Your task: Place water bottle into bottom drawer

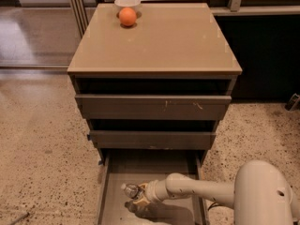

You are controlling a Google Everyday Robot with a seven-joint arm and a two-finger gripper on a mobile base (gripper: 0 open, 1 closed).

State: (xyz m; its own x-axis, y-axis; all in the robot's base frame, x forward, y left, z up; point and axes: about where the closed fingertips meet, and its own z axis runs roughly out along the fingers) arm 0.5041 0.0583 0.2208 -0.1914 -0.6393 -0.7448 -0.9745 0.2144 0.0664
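- As the bulky white arm (206,192) reaches in from the lower right, its hand (139,195) sits low inside the bottom drawer (112,177), which stands wide open.
- The hand is pinching the water bottle (130,190), and the bottle pokes out to the left, lying roughly sideways.
- Bottle over the left half of the tray, apart from the left wall, with a dark shadow on the grey floor beneath it.
- Up a level: the middle drawer front (152,138), and above it the wider, scratched top drawer front (152,107).
- On the table (159,46), far back left, an orange (127,16) sits just in front of a white bowl (127,2).
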